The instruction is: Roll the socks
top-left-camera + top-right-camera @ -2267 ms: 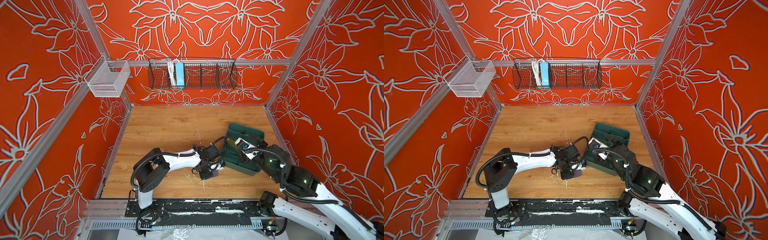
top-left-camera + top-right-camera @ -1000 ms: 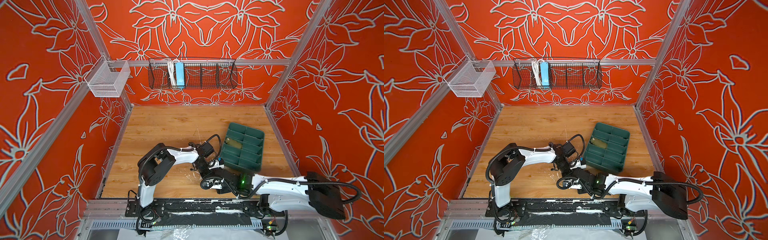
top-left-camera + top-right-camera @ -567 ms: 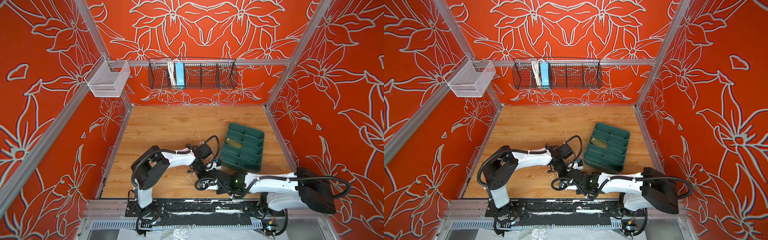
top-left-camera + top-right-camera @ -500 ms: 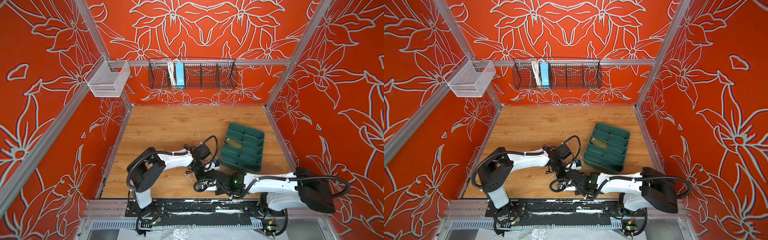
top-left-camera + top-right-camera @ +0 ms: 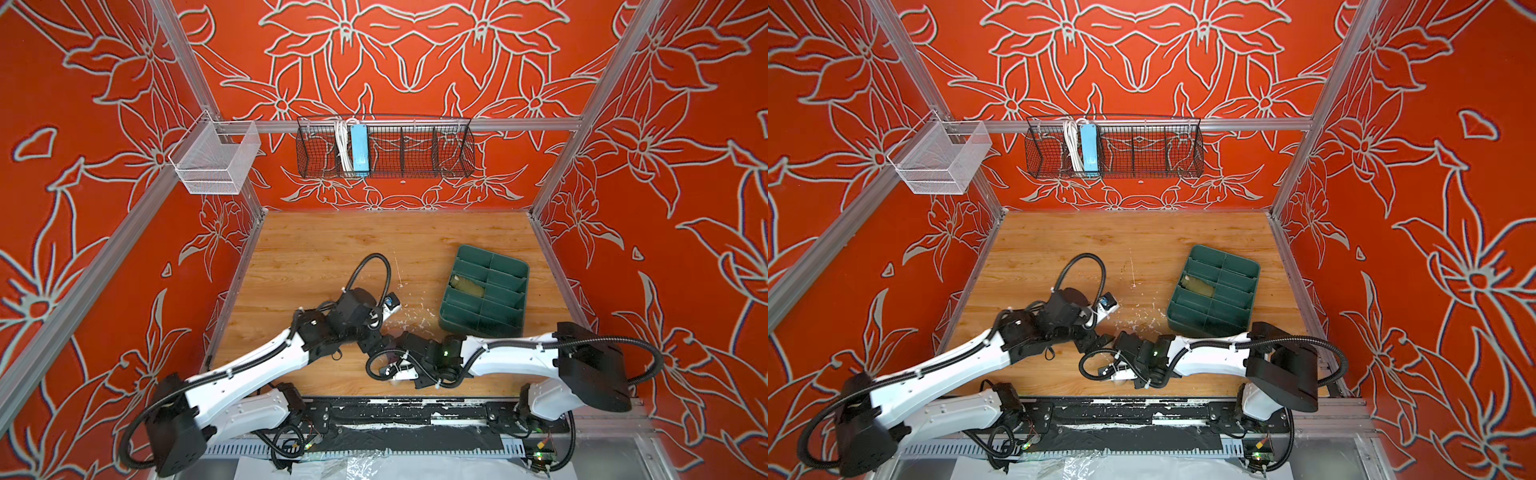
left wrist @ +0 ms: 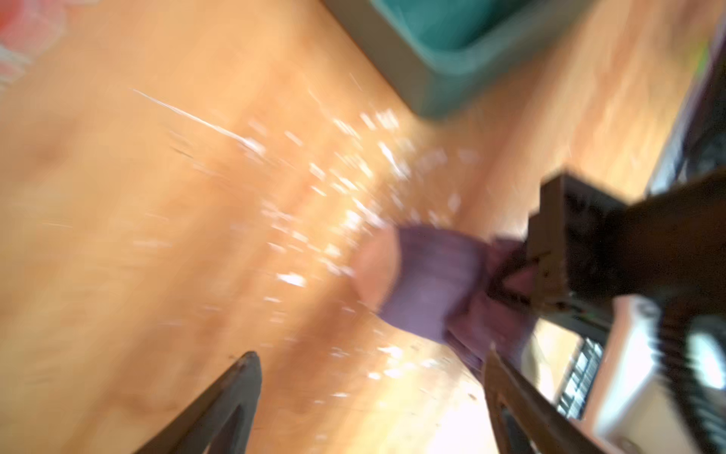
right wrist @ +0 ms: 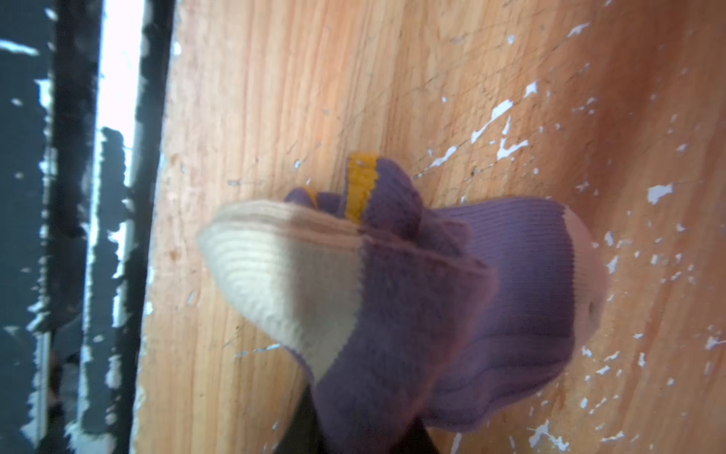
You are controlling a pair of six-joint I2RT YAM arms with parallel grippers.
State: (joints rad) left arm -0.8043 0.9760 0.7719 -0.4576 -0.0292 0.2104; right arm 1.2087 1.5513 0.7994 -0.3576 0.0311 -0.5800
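Low over the table [image 5: 332,249], the right gripper [image 6: 514,275] clamps the purple sock [image 7: 412,295], while the left gripper [image 6: 371,357] beside it has its jaws spread wide.

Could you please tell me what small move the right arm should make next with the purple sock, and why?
Probably keep the purple sock low over the table and go on arranging it for rolling: the right gripper is shut on it, the left gripper stands open beside it, and the olive sock already lies in the tray.
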